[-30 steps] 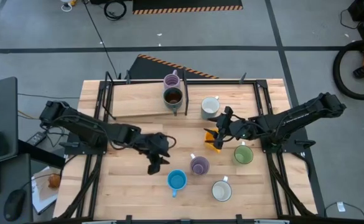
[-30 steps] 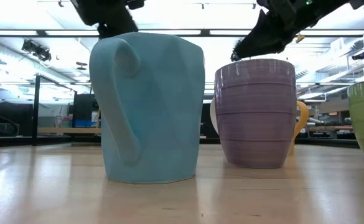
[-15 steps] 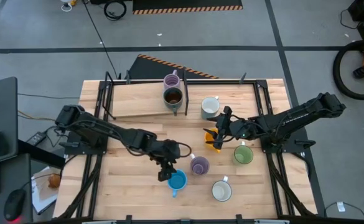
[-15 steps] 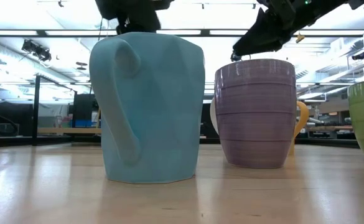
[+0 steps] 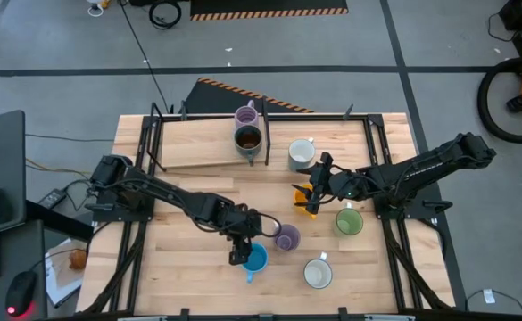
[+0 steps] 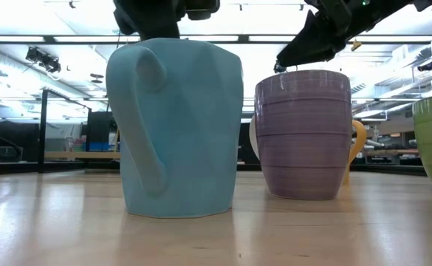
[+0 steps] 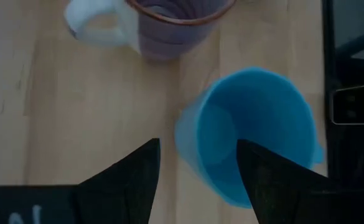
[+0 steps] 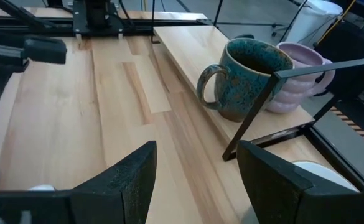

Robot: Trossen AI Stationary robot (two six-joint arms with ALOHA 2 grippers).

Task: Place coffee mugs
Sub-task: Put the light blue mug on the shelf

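- Blue mug [image 5: 254, 259] stands near your bench's [image 5: 180, 267] front edge, just beside a purple mug [image 5: 286, 237].
- Left gripper [image 5: 240, 249] hovers over the blue mug's rim, jaws spread apart and holding nothing.
- Right gripper [image 5: 311, 201] sits by the orange mug [image 5: 304, 198], jaws wide apart.
- Bare wood lies open at the front left.
- You'll find no readable writing.

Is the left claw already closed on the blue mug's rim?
No, the left claw is open, its fingers straddling the blue mug's rim.
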